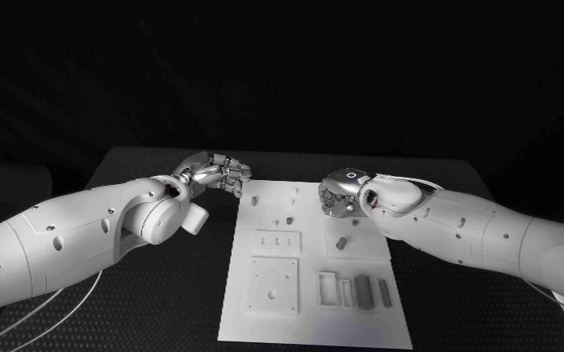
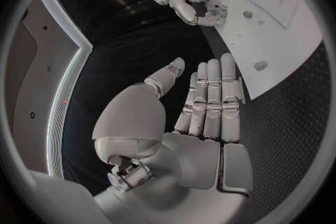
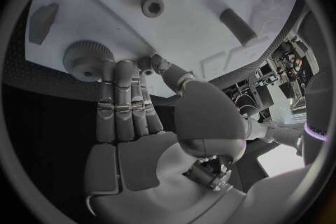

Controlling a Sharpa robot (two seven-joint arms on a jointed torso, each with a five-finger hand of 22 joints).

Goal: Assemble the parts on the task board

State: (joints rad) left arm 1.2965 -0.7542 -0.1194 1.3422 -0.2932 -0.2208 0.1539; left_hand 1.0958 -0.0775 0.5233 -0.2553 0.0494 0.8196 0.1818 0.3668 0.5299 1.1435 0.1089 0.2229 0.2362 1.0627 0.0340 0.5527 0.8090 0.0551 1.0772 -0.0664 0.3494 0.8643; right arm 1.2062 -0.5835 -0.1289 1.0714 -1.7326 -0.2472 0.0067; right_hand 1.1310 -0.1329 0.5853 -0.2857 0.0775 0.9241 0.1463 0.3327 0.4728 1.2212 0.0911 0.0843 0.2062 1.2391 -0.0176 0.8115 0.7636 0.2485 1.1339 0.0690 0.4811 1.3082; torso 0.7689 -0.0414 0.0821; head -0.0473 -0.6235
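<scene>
The white task board (image 1: 273, 242) lies in the middle of the black table. My right hand (image 1: 343, 192) hovers over its far right part. In the right wrist view its fingers (image 3: 120, 102) are stretched out with the tips at a grey toothed round part (image 3: 85, 59), and nothing sits in the palm. A small ring-shaped part (image 3: 152, 5) and a dark cylinder (image 3: 237, 26) lie beyond. My left hand (image 1: 218, 172) is over the table just off the board's far left corner, its fingers (image 2: 212, 102) straight and close together, holding nothing. Small grey parts (image 1: 342, 243) dot the board.
Square blocks (image 1: 273, 284) and slotted holders with dark bars (image 1: 364, 291) fill the board's near half. Black table mat (image 1: 165, 287) lies on both sides of the board. In the left wrist view the right hand (image 2: 198, 7) shows at the board's edge.
</scene>
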